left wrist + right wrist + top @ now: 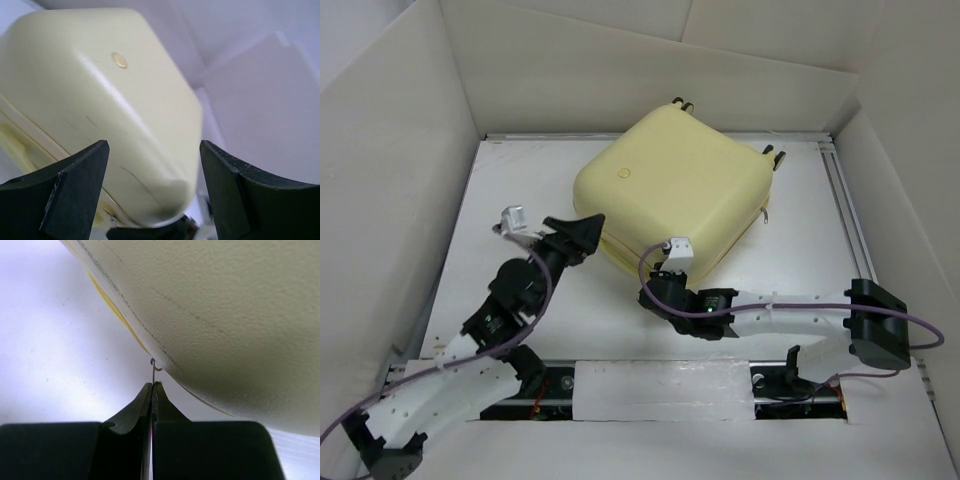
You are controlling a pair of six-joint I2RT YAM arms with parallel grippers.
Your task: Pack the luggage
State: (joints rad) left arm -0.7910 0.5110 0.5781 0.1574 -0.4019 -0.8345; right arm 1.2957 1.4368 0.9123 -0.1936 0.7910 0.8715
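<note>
Seen from above: closed pale yellow luggage (670, 185) lying flat on a white table (520, 180), off centre toward one o'clock. Small round logo (622, 170) facing up, black wheels (775, 153) at its two o'clock edge. Left gripper (588, 228) at the shell's eight o'clock corner, jaws spread wide, framing that corner. Right gripper (152, 390) at the six o'clock corner, jaws pressed together, pinching a thin metal zipper pull (153, 371) at the seam.

You can read nothing: the round logo (119, 60) on the suitcase (100, 115), just ahead of the left gripper (155, 150), is illegible.
</note>
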